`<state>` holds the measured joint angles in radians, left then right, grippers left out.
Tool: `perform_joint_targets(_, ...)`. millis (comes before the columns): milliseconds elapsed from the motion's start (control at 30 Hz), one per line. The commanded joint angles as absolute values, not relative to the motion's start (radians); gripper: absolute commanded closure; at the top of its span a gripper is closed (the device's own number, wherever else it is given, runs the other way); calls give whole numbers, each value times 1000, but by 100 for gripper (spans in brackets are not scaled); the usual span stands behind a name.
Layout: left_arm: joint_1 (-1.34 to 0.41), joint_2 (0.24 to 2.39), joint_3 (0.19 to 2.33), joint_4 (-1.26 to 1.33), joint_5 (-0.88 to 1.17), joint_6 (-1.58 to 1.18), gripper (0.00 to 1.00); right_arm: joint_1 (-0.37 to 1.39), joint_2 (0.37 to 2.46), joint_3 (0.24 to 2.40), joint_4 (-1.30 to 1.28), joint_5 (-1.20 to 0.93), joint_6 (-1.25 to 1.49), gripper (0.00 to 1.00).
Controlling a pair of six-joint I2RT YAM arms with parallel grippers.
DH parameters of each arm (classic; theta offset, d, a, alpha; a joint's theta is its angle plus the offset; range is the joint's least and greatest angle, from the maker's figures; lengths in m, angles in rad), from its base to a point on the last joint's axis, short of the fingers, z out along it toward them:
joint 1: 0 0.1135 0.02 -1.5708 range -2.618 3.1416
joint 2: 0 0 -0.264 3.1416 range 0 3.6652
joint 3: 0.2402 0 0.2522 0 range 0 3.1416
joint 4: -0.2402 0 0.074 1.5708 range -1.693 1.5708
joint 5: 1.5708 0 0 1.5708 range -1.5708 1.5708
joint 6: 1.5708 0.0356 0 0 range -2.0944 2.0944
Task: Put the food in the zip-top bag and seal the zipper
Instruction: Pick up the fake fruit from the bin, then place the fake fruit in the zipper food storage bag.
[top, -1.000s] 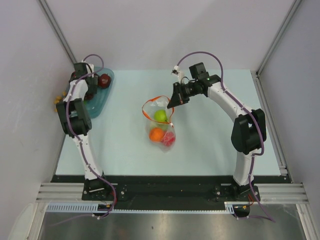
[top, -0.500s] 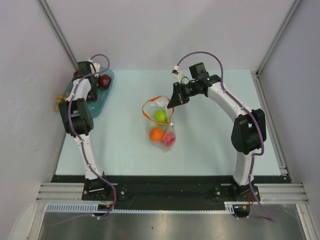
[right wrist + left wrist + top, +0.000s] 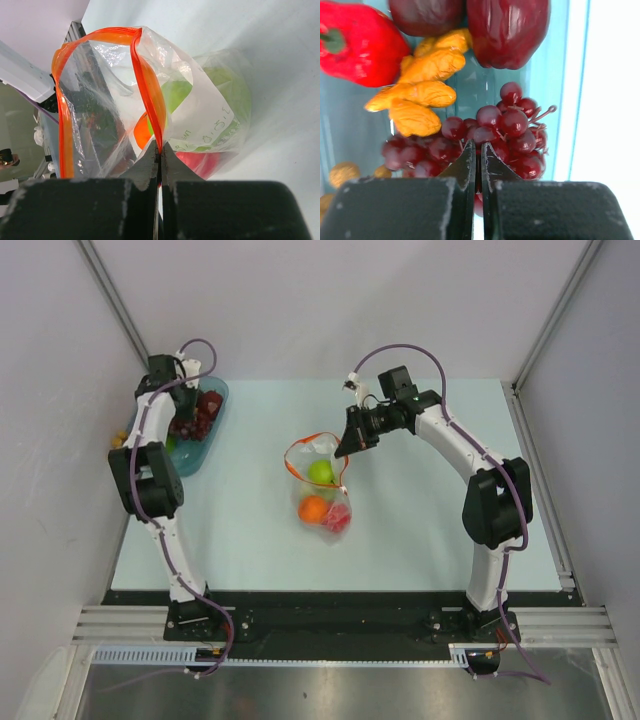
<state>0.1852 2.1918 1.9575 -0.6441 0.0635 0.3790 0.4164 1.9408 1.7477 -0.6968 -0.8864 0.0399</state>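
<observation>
The clear zip-top bag (image 3: 322, 485) lies mid-table, its mouth lifted open. Inside it are a green apple (image 3: 321, 472), an orange (image 3: 313, 508) and a red fruit (image 3: 339, 519). My right gripper (image 3: 346, 448) is shut on the red-orange zipper (image 3: 145, 85) strip at the bag's right rim, which is pinched between the tips of that gripper (image 3: 159, 148). Over the teal tray (image 3: 196, 456) at the far left, my left gripper (image 3: 190, 408) is shut on the dark purple grape bunch (image 3: 512, 127). The bunch bulges around that gripper (image 3: 477, 146) on both sides.
The tray (image 3: 547, 85) also holds a dark red apple (image 3: 507, 30), a red pepper (image 3: 355, 45), another dark fruit (image 3: 425, 12) and orange-yellow knobbly pieces (image 3: 420, 92). The left wall stands close beside the tray. The table's right edge has a rail (image 3: 540, 480).
My left gripper has closed from wide open onto the grape bunch, and its wrist has shifted slightly back over the tray. The right gripper and the bag have not moved.
</observation>
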Motion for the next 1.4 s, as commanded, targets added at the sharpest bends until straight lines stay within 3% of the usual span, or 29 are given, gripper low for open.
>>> perform_joint_targets(0,183,2046,1956,-632,113,334,100,420,1898,1752,-670,-881,20,100)
perform_joint_targets(333,180,1911,1994,-683,282,246,100,425,1893,1753,-680,-893,6,100)
perform_joint_targets(667,92,1692,2020,-684,702,89,100,426,1878,1743,-693,-940,-38,100)
perform_joint_targets(900,-96,1585,1965,-614,1015,-42,100,428,1850,1723,-687,-982,-66,100)
perform_joint_targets(1133,-262,1517,1861,-470,1071,-234,100,430,1822,1709,-700,-974,-75,100)
perform_joint_targets(1367,-360,1439,1581,-318,1054,-339,100,430,1789,1687,-687,-966,-63,100)
